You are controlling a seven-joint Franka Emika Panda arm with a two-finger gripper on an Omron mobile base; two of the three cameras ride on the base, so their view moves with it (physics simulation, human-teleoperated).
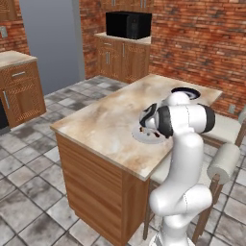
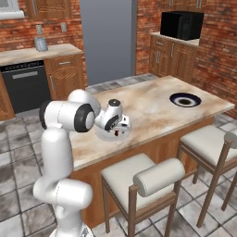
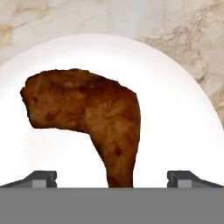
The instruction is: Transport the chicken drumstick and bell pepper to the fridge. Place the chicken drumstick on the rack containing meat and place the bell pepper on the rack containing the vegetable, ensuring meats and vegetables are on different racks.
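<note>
The chicken drumstick lies on a round white plate, fat end to the left and thin bone pointing toward me in the hand view. My gripper hovers just above it, open, one fingertip on each side of the bone and nothing gripped. The plate sits near the stool-side edge of the marble island. The grey fridge stands across the floor with its door shut, so the racks are hidden. The bell pepper is out of view.
A dark bowl rests on the island's far end. Padded stools line the island's near side. A black microwave sits on wooden cabinets by the brick wall, and a dishwasher stands left of the fridge.
</note>
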